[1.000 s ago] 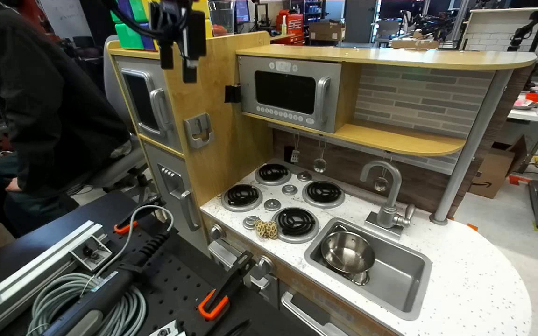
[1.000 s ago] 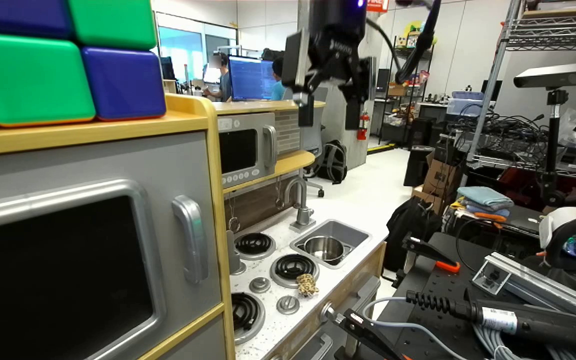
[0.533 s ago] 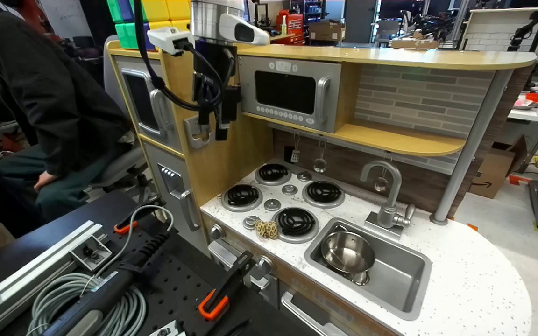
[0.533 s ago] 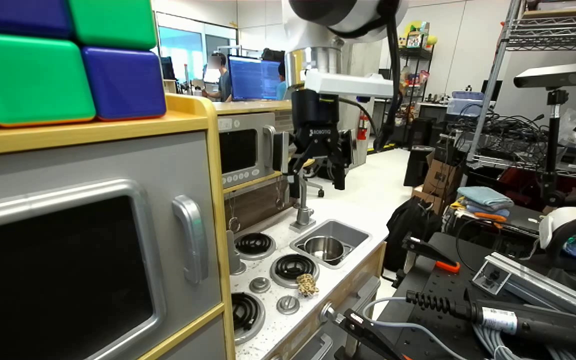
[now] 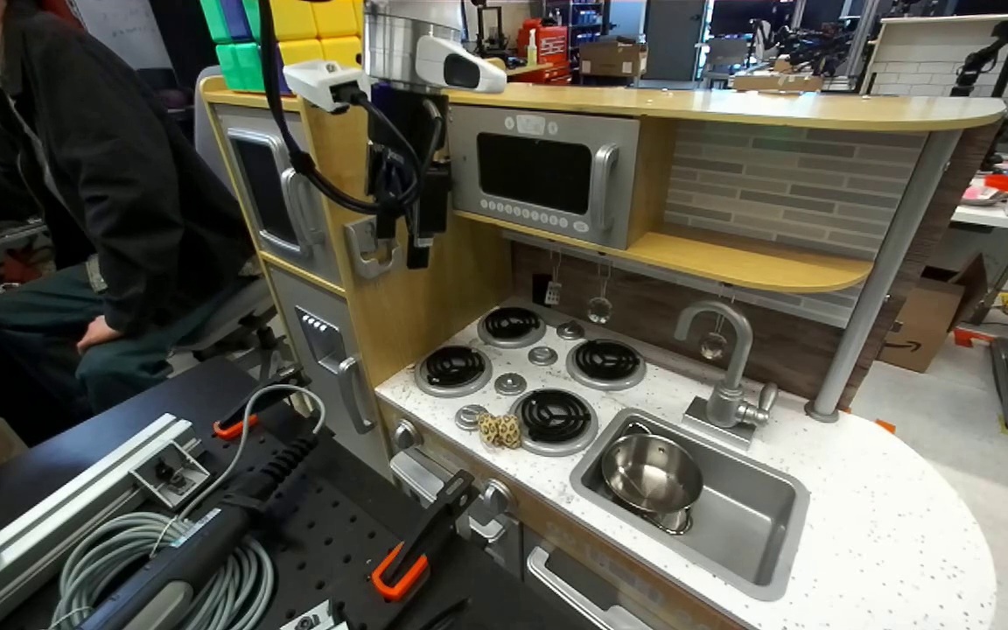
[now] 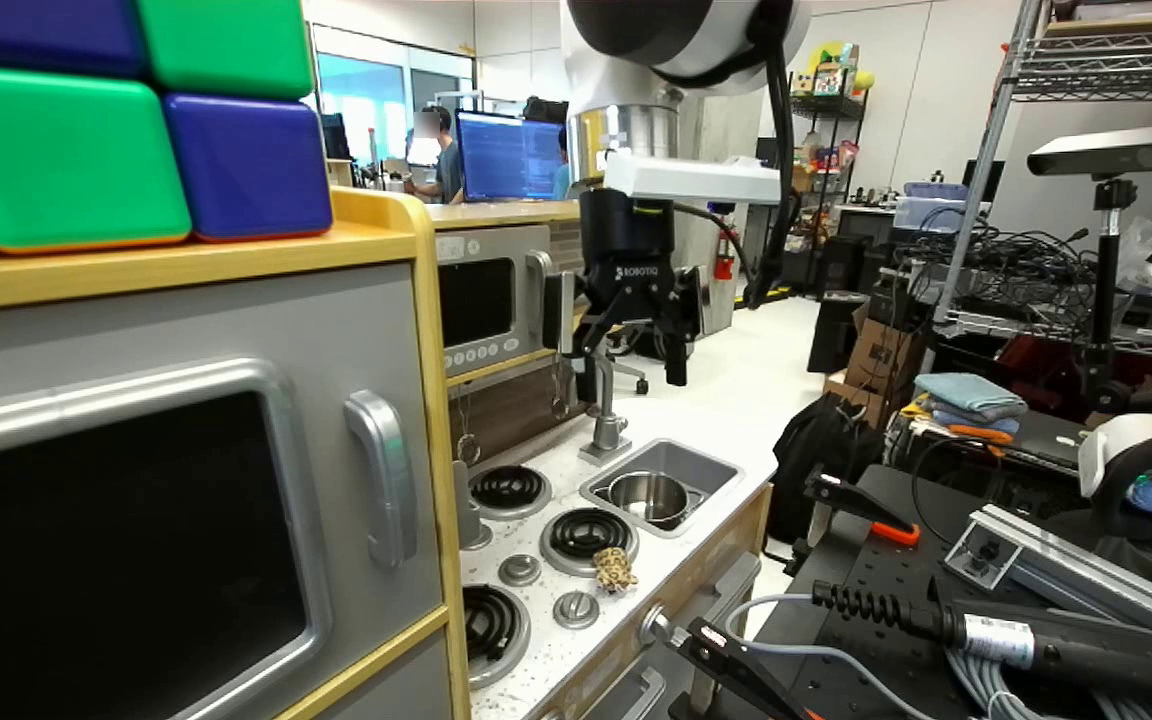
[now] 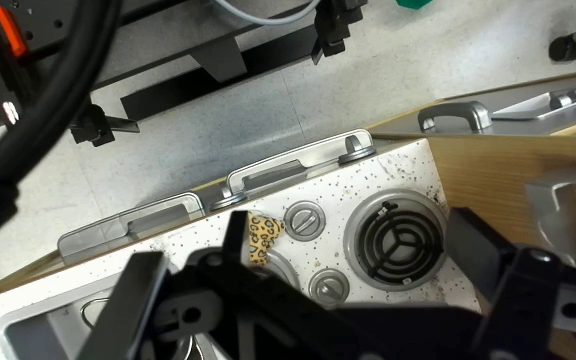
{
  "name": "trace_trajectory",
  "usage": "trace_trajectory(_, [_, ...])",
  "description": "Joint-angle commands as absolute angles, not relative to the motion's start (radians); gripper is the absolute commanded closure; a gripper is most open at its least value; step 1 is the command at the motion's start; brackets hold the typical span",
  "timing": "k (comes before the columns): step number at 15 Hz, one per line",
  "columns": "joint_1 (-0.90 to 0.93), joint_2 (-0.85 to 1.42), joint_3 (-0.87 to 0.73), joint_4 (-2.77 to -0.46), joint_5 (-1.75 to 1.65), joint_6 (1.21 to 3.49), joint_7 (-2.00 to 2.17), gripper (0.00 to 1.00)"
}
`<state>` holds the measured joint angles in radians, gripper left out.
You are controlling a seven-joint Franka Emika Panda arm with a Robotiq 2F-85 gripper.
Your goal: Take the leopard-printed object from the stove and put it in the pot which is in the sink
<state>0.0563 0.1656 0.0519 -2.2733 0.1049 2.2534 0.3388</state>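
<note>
In an exterior view the leopard-printed object (image 5: 499, 430) lies by the front edge of the stove (image 5: 513, 357), beside a burner (image 5: 554, 420); the pot (image 5: 653, 472) stands in the sink (image 5: 749, 516). In an exterior view the gripper (image 6: 632, 374) hangs well above, spread wide, holding nothing. In the wrist view a finger (image 7: 235, 236) partly hides the object; burner contact is hard to judge.

The white desk (image 5: 889, 525) was flecked with dark specks. Four black burners (image 5: 556, 416) and four small silver knobs (image 5: 511, 383) were set on it. The leopard-printed object (image 5: 499, 430) was placed at one burner's rim, near the front edge; the sink (image 5: 740, 525) was let in, the faucet (image 5: 728, 402) mounted behind.
</note>
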Motion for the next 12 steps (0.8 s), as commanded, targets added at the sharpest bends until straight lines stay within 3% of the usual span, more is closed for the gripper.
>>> trace_trajectory(1, [0.077, 0.224, 0.038, -2.279, 0.101, 2.439, 0.450, 0.00])
trace_trajectory(8, [0.201, 0.520, -0.111, -2.174, -0.058, 2.701, 0.805, 0.00])
trace_trajectory(12, [0.249, 0.665, -0.197, -2.058, -0.050, 2.640, 0.918, 0.00])
